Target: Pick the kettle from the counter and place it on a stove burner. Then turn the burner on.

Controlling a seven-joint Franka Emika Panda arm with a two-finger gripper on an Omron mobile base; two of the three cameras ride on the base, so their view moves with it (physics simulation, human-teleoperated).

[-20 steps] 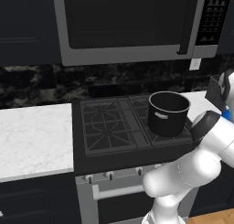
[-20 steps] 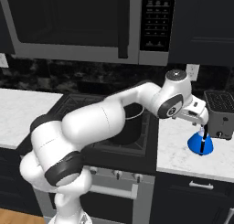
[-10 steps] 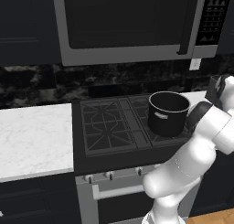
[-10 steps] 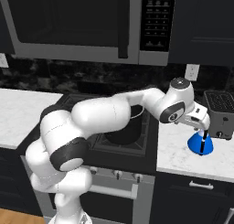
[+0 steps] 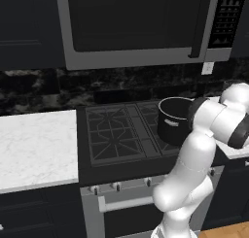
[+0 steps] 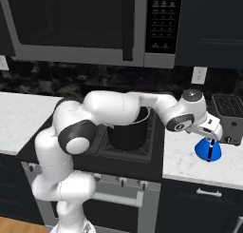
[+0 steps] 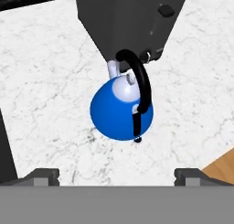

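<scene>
gripper, jaws wide and empty, hovers over the kettle on the counter beside a dark toaster; reaching step: next, descend and clamp the handle.

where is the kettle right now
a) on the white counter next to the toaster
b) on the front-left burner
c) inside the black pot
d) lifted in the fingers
a: the kettle sits on the counter beside the toaster, right of the stove; in the hand view the open gripper hangs above it with nothing held.
</scene>
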